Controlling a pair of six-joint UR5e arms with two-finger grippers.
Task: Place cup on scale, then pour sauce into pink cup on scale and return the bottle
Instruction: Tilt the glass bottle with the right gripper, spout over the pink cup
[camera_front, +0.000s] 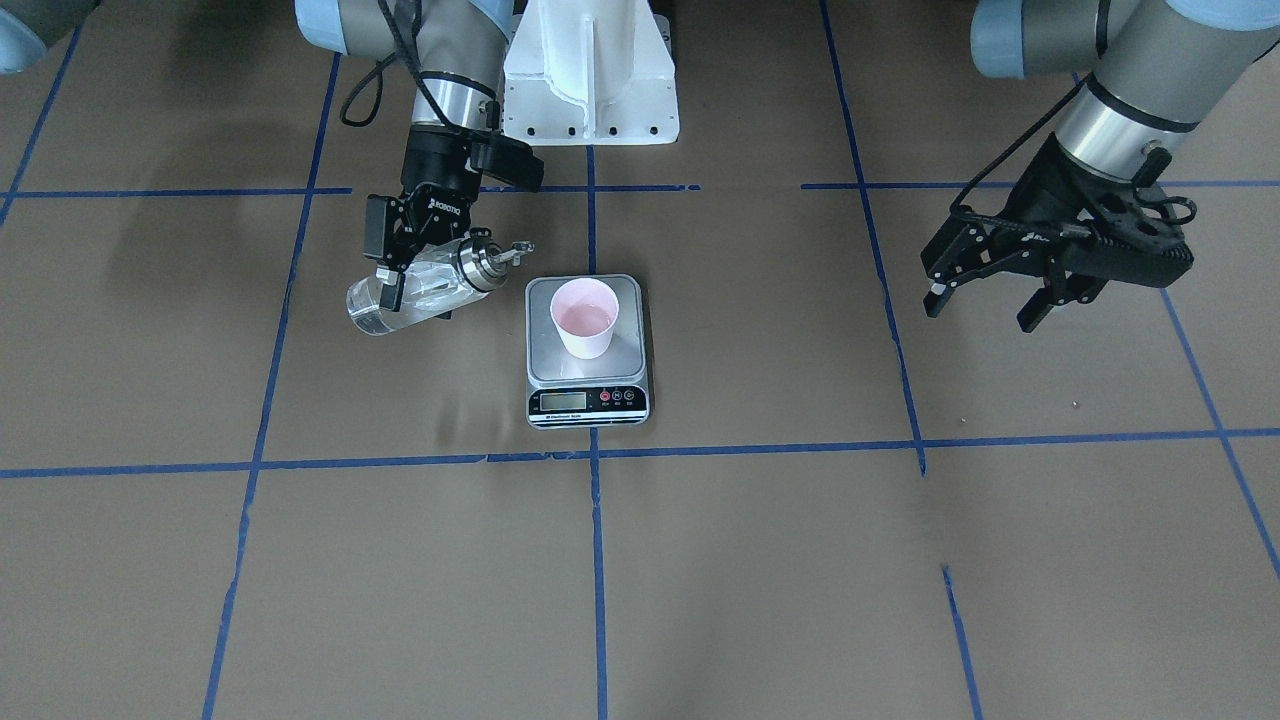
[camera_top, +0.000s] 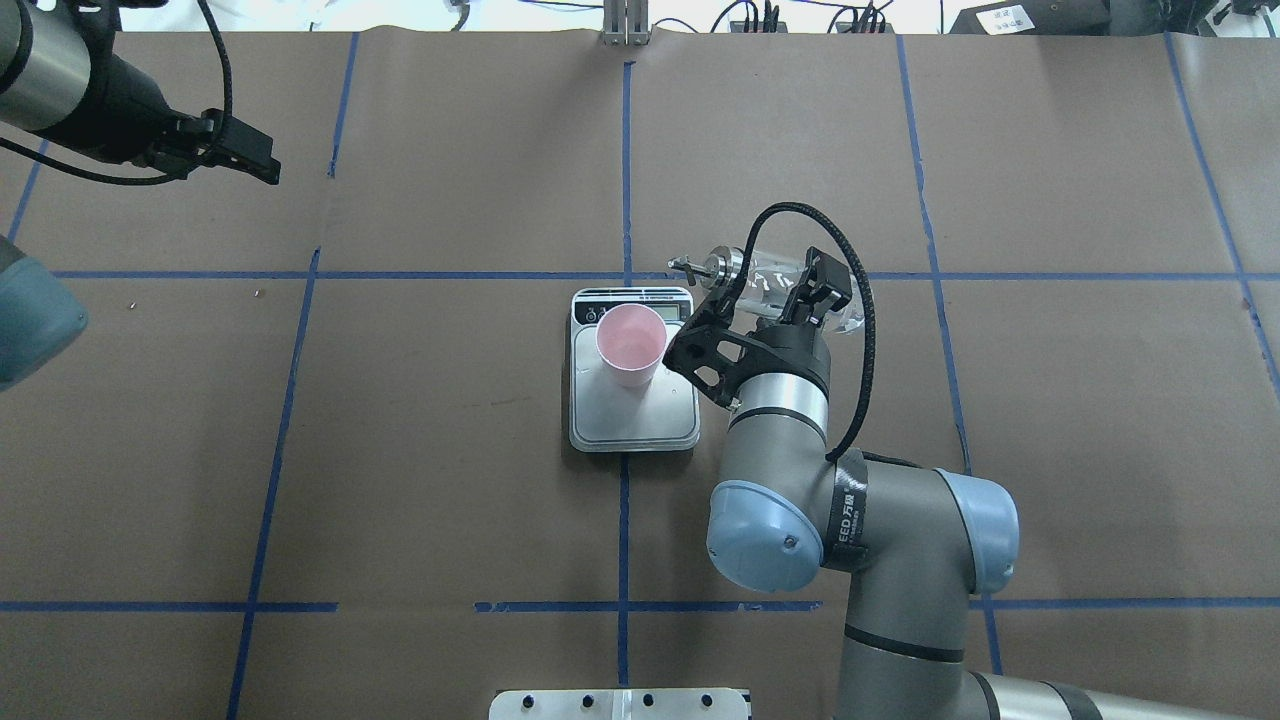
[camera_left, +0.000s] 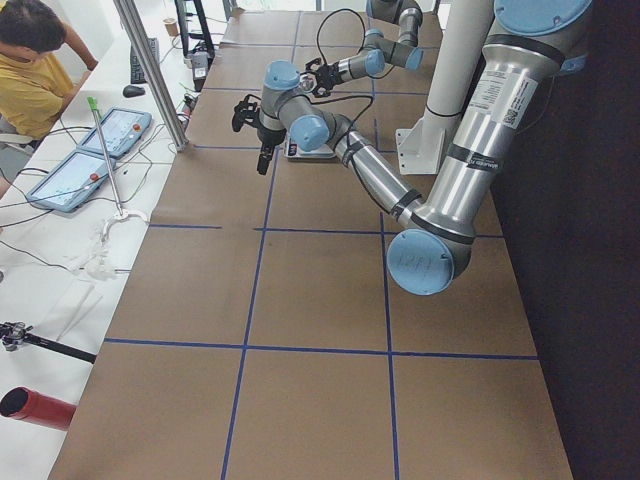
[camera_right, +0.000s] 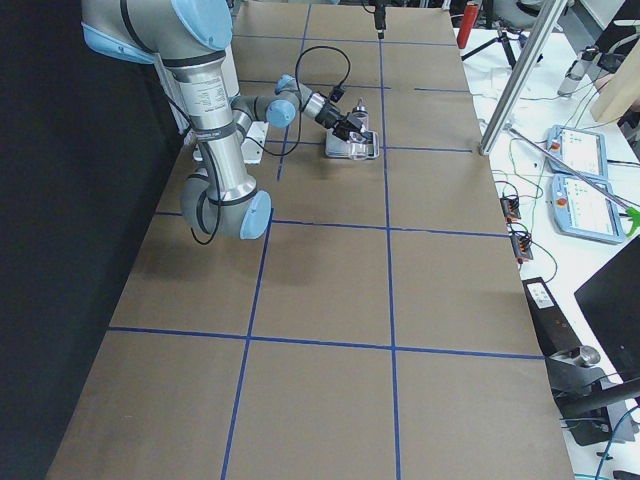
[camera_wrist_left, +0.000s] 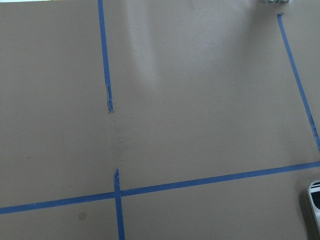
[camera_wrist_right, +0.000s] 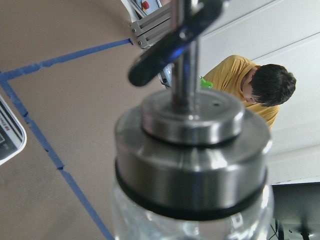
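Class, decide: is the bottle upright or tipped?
Tipped: the bottle lies nearly level in the right end effector, its spout pointing sideways.

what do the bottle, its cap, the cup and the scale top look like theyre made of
The bottle: clear, glossy, the table shows through it; probably glass, though clear plastic can't be excluded.
The cap: polished metal, mirror-like reflections.
The cup: matte pale pink, thin wall; likely paper.
The scale platform: silver metal, soft sheen.

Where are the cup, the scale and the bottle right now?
cup (camera_front: 583, 320): exterior front-facing view, on its pink interior.
scale (camera_front: 563, 401): exterior front-facing view, on its LCD display.
bottle (camera_front: 478, 262): exterior front-facing view, on its silver cap.
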